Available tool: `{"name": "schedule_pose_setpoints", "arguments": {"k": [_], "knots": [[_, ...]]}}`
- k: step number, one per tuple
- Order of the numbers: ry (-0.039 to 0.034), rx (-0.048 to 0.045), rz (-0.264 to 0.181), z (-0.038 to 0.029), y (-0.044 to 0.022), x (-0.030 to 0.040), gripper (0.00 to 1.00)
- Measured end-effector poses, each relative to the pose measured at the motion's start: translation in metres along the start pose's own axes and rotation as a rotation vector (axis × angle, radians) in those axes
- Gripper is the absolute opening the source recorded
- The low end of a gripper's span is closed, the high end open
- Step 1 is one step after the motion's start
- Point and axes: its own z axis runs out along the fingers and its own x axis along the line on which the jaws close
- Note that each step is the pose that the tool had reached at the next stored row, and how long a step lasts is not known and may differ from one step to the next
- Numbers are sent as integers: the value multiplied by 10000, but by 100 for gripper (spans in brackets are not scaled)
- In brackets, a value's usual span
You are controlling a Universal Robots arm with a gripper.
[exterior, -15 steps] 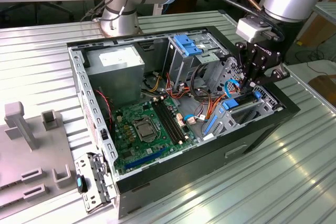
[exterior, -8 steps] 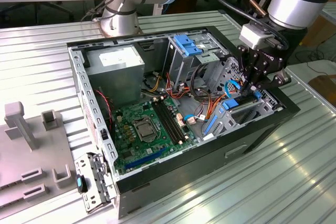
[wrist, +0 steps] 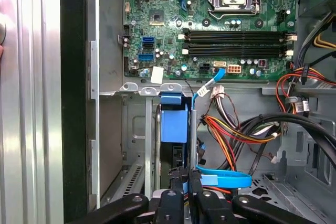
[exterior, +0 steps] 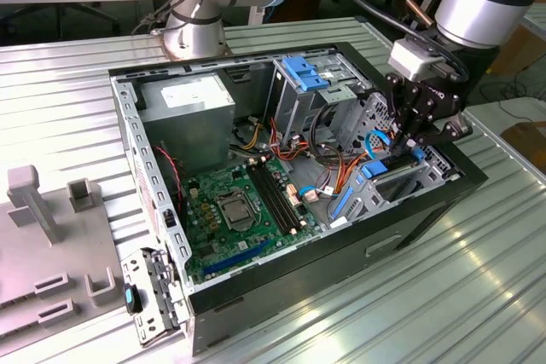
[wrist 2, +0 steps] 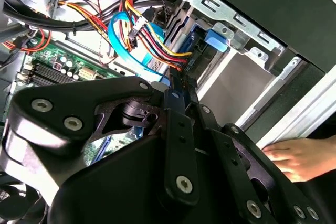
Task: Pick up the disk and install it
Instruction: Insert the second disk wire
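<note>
Inside the open computer case (exterior: 153, 125), at the drive cage (exterior: 401, 183) on the exterior view's right: one gripper (exterior: 408, 144), lowered over the cage, fingers drawn close together on the upper edge of the disk (wrist: 174, 129).

Disk: dark drive in a blue carrier, standing on edge in the cage slot, most of it already sunk between the metal walls. In the first wrist view its long axis runs from the gripper toward the motherboard (wrist: 210, 24), the blue tab end leading. Held by its thin edge, apparently so the carrier rails can ride the cage guides.

Grip state: clenched on the disk, judging by the narrow gap between the fingertips in both wrist views.

Cables: orange, red and yellow bundle (wrist: 226, 135) beside the cage; a flat blue cable (wrist: 223, 177) looping just next to the gripper.

Power supply (exterior: 188, 112): across the case from the cage.

Hand (wrist 2: 296, 156): a person's, resting outside the case wall.
</note>
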Motion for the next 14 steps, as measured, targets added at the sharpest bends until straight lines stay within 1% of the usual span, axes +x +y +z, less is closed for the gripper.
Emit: {"name": "schedule_pose_setpoints", "arguments": {"k": [1, 3, 4, 6, 7, 8, 9, 12, 14], "knots": [[-71, 0, 5, 2, 1, 17, 16], [-89, -1, 7, 4, 1, 43, 16], [-116, -1, 8, 6, 1, 55, 16], [-274, 0, 16, 7, 1, 85, 16], [-426, 1, 23, 8, 2, 107, 16], [-493, 2, 27, 10, 2, 116, 16], [-540, 3, 29, 10, 2, 124, 16], [-650, 4, 34, 12, 3, 147, 16], [-707, 5, 36, 15, 3, 163, 16]]}}
